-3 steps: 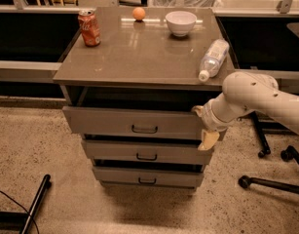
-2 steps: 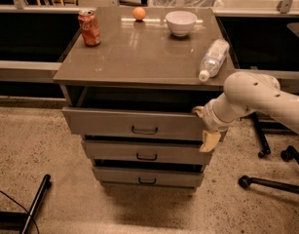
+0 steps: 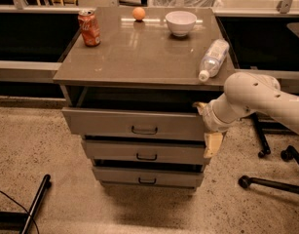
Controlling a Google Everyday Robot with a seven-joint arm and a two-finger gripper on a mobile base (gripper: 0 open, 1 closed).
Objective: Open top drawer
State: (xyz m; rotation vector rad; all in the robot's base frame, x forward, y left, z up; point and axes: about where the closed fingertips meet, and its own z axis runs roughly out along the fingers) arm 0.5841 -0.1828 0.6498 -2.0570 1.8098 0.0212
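The top drawer point(image 3: 134, 124) is the widest grey-brown front with a small dark bar handle point(image 3: 144, 130). It stands pulled out a little, with a dark gap under the cabinet top. Two narrower drawer fronts point(image 3: 145, 152) sit below it, stepped back. My gripper point(image 3: 207, 130) is at the drawer's right end, one finger point(image 3: 200, 106) at the top edge and a tan pad point(image 3: 212, 144) hanging by the lower right corner. My white arm point(image 3: 266, 99) reaches in from the right.
On the cabinet top point(image 3: 139, 52) stand a red soda can point(image 3: 89, 27), an orange point(image 3: 139, 13), a white bowl point(image 3: 181, 22) and a lying plastic bottle point(image 3: 213, 58). Office chair legs point(image 3: 266, 179) are at the right. A dark bar point(image 3: 34, 204) lies on the floor at the left.
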